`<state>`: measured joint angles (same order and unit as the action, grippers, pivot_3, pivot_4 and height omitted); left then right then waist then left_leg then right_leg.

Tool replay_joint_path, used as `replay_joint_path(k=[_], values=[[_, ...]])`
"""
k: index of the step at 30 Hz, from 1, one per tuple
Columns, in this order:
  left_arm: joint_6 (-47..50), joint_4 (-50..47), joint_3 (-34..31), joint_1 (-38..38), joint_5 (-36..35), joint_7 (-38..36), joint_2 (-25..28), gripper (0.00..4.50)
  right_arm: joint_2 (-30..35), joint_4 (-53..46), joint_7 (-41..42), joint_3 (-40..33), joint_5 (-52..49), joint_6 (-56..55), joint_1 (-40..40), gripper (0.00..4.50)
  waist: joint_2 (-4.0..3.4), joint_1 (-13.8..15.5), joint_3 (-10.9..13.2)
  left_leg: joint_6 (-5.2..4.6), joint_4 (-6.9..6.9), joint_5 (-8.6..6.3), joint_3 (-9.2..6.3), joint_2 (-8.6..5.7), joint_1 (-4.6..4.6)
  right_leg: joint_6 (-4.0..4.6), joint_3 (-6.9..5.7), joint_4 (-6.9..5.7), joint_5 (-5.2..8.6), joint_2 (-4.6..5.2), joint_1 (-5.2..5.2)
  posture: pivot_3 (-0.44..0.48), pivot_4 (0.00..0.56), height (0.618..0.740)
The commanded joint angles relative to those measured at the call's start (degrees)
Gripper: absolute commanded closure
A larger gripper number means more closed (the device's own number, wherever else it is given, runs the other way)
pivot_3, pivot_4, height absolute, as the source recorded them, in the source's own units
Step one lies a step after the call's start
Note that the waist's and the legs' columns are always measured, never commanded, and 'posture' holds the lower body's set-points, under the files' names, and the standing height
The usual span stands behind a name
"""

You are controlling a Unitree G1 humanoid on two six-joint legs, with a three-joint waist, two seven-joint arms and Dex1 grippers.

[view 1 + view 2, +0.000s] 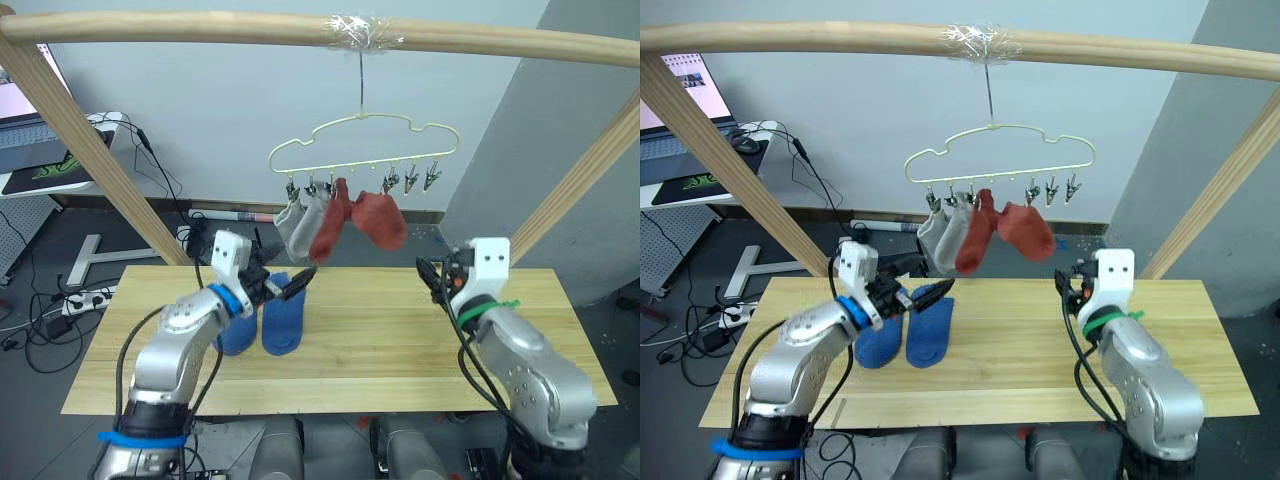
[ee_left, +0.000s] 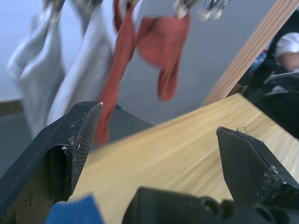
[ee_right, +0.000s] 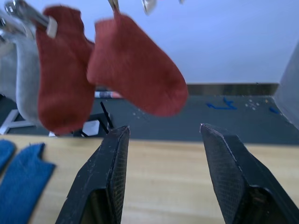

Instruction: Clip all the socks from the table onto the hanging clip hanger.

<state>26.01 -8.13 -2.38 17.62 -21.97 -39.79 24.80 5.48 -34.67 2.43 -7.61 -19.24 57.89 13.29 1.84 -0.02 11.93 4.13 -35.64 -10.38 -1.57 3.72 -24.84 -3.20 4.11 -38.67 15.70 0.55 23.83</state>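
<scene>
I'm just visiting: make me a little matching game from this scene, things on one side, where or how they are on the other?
Things:
1. blue socks
2. rust-red socks
3. light grey socks
4. left pincer

Places or states:
A. open, above the blue pair
B. lying on the table
C. clipped near the middle of the clip hanger
D. clipped at the hanger's end on the robot's left

Pairs: 1-B, 2-C, 3-D, 4-A

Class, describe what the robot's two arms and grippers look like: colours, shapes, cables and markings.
Both arms are rounded silver-grey metal with white wrist blocks and loose black cables. The left gripper and right gripper each have two black, textured, wedge-shaped fingers. A blue band rings the left wrist, a green one the right.
</scene>
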Motion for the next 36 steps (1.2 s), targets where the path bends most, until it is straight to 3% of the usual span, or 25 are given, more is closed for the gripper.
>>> replay_joint_path(k=[1,15,36], values=[[2.91,-1.12,0.45,3.73,-3.22,-2.99,0.85,0.00,-0.24,2.61,-0.70,-1.57,-0.83,0.75,5.34,2.00,0.00,-0.08,0.00,0.00,0.02,0.00,0.00,0.00,0.00,-0.02,0.00,0.00,-0.01,0.00,0.00,0.094,0.162,0.740],[4.36,5.22,1.16,17.52,-4.20,-8.22,2.34,0.00,1.84,22.71,1.93,-0.71,1.18,-8.13,22.16,2.00,0.00,-0.11,0.00,-0.01,0.38,0.01,0.00,0.00,-0.02,0.20,-0.01,-0.15,-0.14,-0.06,0.23,0.104,0.164,0.740],[4.97,2.30,0.01,14.93,-4.55,-5.60,3.45,0.00,3.46,42.73,6.00,-0.57,2.44,-17.13,33.50,2.00,-0.01,0.27,0.01,-0.01,0.61,0.01,-0.03,0.01,-0.01,0.22,-0.06,-0.19,-0.15,-0.06,0.30,0.168,0.174,0.740]])
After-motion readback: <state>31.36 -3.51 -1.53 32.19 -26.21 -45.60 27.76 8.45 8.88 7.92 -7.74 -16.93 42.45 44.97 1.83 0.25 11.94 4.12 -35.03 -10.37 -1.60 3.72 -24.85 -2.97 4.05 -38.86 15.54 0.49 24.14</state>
